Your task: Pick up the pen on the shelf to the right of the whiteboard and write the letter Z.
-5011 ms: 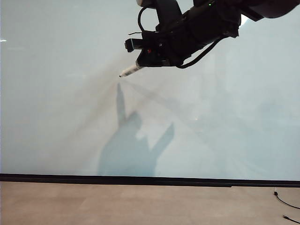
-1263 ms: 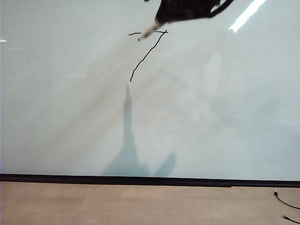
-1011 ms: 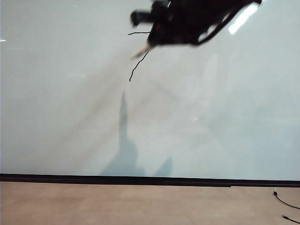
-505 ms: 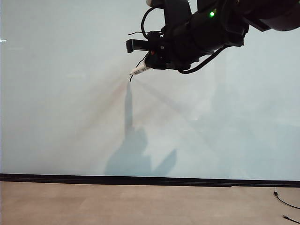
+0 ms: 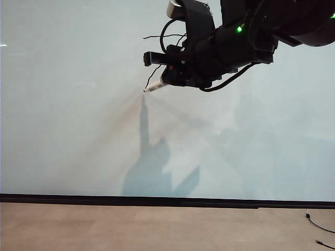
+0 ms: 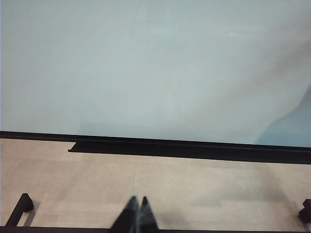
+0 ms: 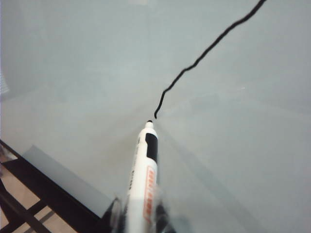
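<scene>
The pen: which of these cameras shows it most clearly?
The right wrist view: the pen fills the lower middle, its dark tip just short of the drawn line's end, held in the right gripper. The exterior view shows only its small white front end poking from the gripper. The left wrist view shows no pen.

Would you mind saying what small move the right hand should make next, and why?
Probably set the pen tip on the whiteboard and draw rightward: the Z's diagonal ends just beyond the tip, with no bottom bar yet. The right hand grips the pen.
</scene>
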